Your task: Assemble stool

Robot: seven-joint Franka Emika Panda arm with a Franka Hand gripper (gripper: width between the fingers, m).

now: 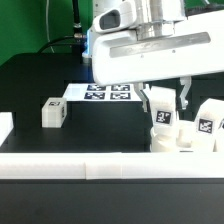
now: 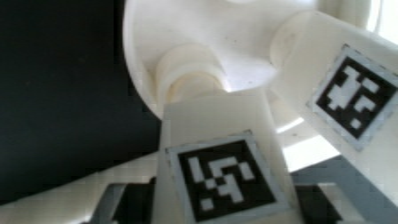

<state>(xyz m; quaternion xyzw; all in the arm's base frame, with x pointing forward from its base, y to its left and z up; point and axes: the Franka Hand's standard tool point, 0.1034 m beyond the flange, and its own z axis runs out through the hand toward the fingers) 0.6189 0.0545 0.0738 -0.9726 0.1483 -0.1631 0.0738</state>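
Note:
My gripper (image 1: 166, 110) is shut on a white stool leg (image 1: 163, 119) with a black-and-white tag, held upright over the round white seat (image 1: 168, 143) by the front rail. In the wrist view the leg (image 2: 221, 165) sits between my dark fingers (image 2: 139, 202), and its far end meets the seat (image 2: 187, 60). A second tagged leg (image 1: 207, 125) stands on the seat at the exterior view's right and also shows in the wrist view (image 2: 352, 90). A third leg (image 1: 52, 112) lies loose on the black table at the exterior view's left.
The marker board (image 1: 106, 93) lies flat behind my gripper. A long white rail (image 1: 100, 165) runs along the table's front edge. Another white rail end (image 1: 5, 128) shows at the exterior view's left edge.

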